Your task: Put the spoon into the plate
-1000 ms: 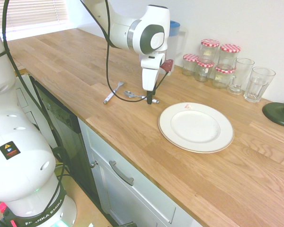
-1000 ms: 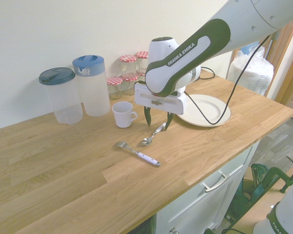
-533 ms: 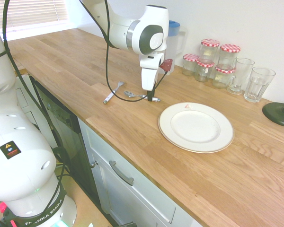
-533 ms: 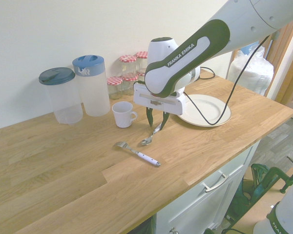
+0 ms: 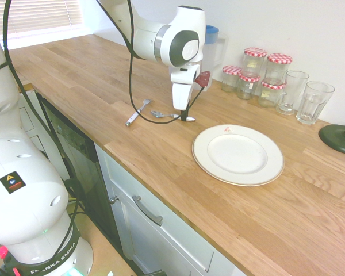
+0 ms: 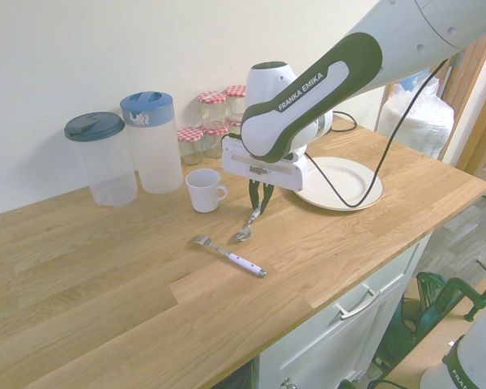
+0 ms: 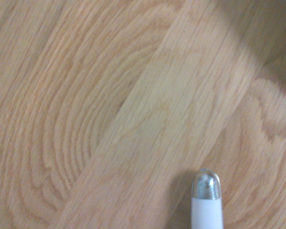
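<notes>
The spoon point(image 5: 160, 115) lies on the wooden counter, its oval bowl point(image 6: 242, 235) towards the fork and its handle running up between the fingers. My gripper point(image 6: 258, 204) stands upright over the handle and is shut on it. In the first exterior view the gripper point(image 5: 182, 117) meets the spoon at its plate-side end. A white handle tip with a silver cap point(image 7: 206, 198) shows in the wrist view. The cream-white plate point(image 5: 202, 153) sits bare a short way beyond the gripper, seen behind the arm as the plate point(image 6: 364, 188) in the second exterior view.
A fork point(image 6: 227, 253) lies beside the spoon's bowl. A white cup point(image 6: 204, 190), two lidded plastic jugs point(image 6: 151, 142) and red-lidded jars point(image 5: 259, 75) stand along the wall, with glasses point(image 5: 313, 102) past the plate. The counter's front edge runs close by.
The fingers have gone from wide open astride the spoon's handle to shut on it. The handle end has tipped up slightly; the arm has barely moved.
</notes>
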You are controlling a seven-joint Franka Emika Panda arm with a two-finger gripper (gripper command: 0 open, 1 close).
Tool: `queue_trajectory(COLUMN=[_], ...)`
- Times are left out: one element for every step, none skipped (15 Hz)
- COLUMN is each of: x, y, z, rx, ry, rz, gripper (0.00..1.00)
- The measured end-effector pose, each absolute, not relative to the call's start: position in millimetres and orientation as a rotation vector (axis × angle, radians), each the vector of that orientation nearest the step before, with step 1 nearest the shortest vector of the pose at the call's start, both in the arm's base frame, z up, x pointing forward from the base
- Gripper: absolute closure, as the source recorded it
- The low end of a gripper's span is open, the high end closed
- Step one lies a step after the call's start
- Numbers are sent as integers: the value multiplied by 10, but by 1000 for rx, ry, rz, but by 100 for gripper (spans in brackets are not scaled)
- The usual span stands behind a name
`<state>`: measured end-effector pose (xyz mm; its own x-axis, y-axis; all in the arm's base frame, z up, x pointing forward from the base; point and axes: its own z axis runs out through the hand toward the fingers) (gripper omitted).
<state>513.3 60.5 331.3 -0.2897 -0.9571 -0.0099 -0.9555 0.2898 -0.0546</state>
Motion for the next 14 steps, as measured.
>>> queue_trajectory(x=[5132, 5131, 5130, 5131, 5130, 5121, 5102, 5074, 5031, 4970, 4902, 4847, 4812, 4794], y=[615, 623, 628, 619, 589, 536, 474, 408, 323, 208, 65, -123, -325, -512], z=[3314, 3317, 3323, 3342, 3390, 3480, 3598, 3723, 3849, 3944, 3998, 4045, 4076, 4085], rx=[-1849, -1850, -1850, -1846, -1838, -1826, -1811, -1797, -1781, -1769, -1763, -1758, -1756, -1759], ry=[2488, 2487, 2487, 2487, 2488, 2492, 2496, 2503, 2513, 2521, 2526, 2527, 2526, 2525], rz=[-59, -60, -61, -65, -73, -84, -98, -107, -114, -118, -121, -125, -129, -130], gripper=[100, 100, 100, 100, 100, 100, 100, 100, 100, 100, 100, 100, 100, 100])
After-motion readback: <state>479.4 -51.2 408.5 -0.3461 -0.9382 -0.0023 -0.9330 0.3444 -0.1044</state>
